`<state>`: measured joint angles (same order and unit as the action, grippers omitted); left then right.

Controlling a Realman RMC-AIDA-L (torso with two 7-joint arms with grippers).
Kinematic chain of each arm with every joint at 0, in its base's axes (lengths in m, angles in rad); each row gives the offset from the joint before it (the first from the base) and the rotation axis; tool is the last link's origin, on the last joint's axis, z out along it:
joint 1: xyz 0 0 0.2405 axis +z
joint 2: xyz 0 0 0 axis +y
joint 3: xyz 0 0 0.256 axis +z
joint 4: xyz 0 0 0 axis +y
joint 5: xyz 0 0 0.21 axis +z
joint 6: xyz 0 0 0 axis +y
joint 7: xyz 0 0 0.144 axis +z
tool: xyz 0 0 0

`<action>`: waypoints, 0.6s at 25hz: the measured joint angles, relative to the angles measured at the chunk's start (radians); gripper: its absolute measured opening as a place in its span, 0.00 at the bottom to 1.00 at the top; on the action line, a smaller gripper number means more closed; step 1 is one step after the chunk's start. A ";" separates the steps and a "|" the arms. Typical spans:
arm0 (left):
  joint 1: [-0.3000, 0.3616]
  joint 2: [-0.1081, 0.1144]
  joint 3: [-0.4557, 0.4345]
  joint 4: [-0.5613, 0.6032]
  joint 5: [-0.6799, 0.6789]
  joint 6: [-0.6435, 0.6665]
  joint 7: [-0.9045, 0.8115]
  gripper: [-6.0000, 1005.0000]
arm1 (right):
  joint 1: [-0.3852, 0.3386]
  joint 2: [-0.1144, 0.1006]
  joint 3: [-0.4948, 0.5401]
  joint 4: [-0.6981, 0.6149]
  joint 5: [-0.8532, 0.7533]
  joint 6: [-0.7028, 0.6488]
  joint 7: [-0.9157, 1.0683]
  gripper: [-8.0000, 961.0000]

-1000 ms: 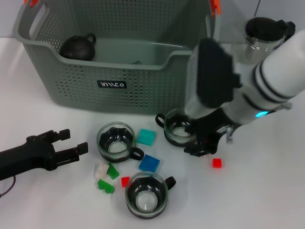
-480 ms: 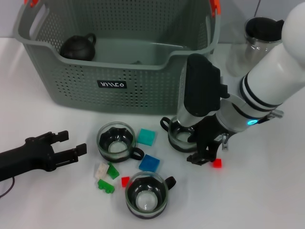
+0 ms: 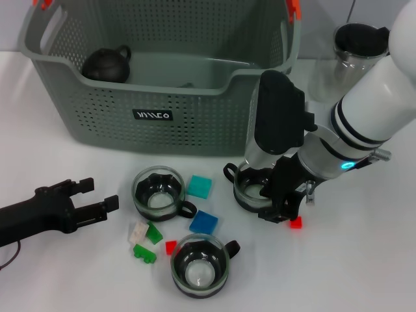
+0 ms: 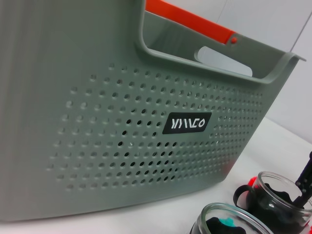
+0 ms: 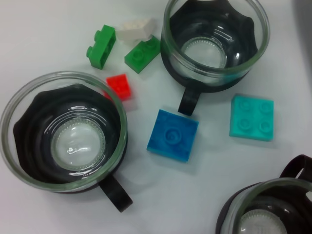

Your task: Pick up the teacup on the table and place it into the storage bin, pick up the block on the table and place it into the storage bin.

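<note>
The grey-green storage bin (image 3: 162,97) stands at the back and fills the left wrist view (image 4: 146,126). Three glass teacups stand in front of it: one on the left (image 3: 158,193), one at the front (image 3: 199,265), one on the right (image 3: 250,188). My right gripper (image 3: 281,207) is down at the right rim of the right teacup, which shows at a corner of the right wrist view (image 5: 263,209). A small red block (image 3: 296,222) lies just beside this gripper. My left gripper (image 3: 97,194) is open and empty, low at the left, apart from the cups.
Teal (image 3: 199,186), blue (image 3: 204,222), red (image 3: 171,247), green (image 3: 144,252) and white (image 3: 138,231) blocks lie between the cups. A dark teapot (image 3: 107,64) sits inside the bin. A glass pot with a black lid (image 3: 357,49) stands at the back right.
My right arm has come down and shifted slightly right and forward. The right teacup has slid a little to the right with it. The left arm has not moved.
</note>
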<state>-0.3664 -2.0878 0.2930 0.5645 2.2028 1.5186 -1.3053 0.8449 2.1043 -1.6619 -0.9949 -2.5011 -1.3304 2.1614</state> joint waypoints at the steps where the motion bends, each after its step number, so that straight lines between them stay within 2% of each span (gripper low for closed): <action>1: 0.000 0.000 0.000 0.000 0.000 0.000 0.000 0.84 | 0.000 0.000 -0.001 0.003 0.000 0.006 0.000 0.43; 3: 0.001 0.000 0.000 0.000 -0.001 0.000 0.000 0.84 | 0.000 0.000 -0.001 0.007 0.000 0.012 0.000 0.41; 12: 0.001 0.000 0.000 0.000 -0.005 0.000 0.000 0.84 | -0.005 -0.003 0.029 0.003 0.004 -0.010 0.000 0.20; 15: 0.001 0.000 0.000 0.000 -0.005 0.000 0.000 0.84 | -0.020 -0.004 0.112 -0.068 0.026 -0.093 -0.024 0.14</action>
<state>-0.3659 -2.0877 0.2931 0.5645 2.1980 1.5187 -1.3055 0.8245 2.1004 -1.5503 -1.0626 -2.4748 -1.4229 2.1377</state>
